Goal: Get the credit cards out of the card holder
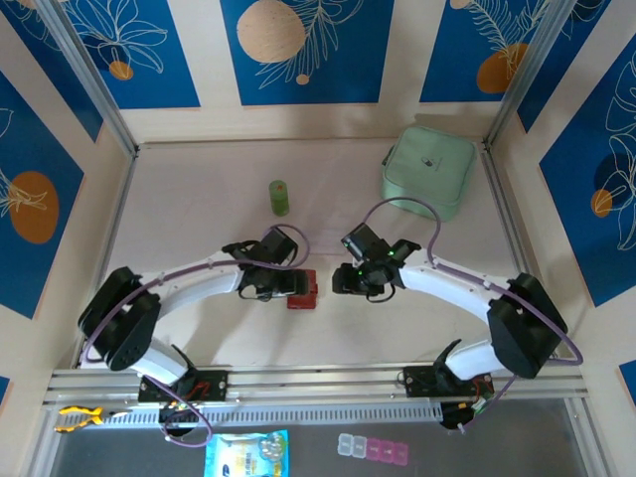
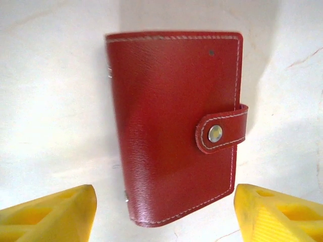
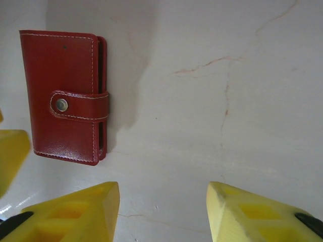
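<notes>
From above, both arms bend inward from their bases and meet near the middle of the table [image 1: 199,219]. The left gripper [image 1: 288,283] hangs just over the red card holder [image 1: 302,291], and the right gripper [image 1: 360,278] is just beside it.

Left wrist: the card holder lies flat with its tab [image 2: 222,130] snapped shut. The yellow fingers [image 2: 55,212] are spread on either side of its near end – released, not touching it.

Right wrist: the jaws are parted over bare table, grasping nothing – the closed holder lies off to the upper left.
</notes>
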Tool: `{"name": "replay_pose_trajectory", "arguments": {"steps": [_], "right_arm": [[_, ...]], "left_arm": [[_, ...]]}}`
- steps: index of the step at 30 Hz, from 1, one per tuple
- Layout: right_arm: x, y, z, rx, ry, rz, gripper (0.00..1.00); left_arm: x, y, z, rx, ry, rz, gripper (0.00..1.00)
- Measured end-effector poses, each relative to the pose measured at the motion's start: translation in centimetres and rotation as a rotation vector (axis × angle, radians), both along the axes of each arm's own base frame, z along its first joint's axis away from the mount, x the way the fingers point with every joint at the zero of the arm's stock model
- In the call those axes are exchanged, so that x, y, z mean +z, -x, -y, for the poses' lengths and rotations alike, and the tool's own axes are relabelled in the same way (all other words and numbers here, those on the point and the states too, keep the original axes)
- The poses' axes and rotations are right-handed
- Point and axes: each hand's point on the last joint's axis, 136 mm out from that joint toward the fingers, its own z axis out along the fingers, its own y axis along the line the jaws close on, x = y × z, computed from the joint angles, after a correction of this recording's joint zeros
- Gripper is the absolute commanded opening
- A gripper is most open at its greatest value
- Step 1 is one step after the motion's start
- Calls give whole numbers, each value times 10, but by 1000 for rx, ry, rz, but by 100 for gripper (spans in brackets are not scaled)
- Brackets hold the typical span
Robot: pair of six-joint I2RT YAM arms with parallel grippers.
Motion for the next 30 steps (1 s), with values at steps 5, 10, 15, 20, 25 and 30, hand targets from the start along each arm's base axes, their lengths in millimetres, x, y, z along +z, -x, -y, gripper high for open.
{"name": "replay_pose_trajectory", "arguments": {"steps": [5, 10, 15, 20, 25, 30], "right_arm": [[-2, -5, -18, 29, 36, -16, 46], [-4, -13, -41, 55, 68, -29, 45], [-7, -20, -66, 86, 101, -46, 43], [-11, -23, -84, 109, 142, -55, 42], [-17, -24, -92, 118, 190, -77, 41], [-22, -23, -96, 126, 231, -95, 40]], "left_arm": [[1, -3, -17, 49, 56, 17, 41], [0, -5, -31, 89, 116, 23, 15], [2, -8, -40, 105, 167, 40, 0], [-1, -7, -46, 118, 201, 45, 0], [-6, -2, -53, 133, 211, 34, 0], [-10, 0, -56, 141, 225, 39, 0]]}}
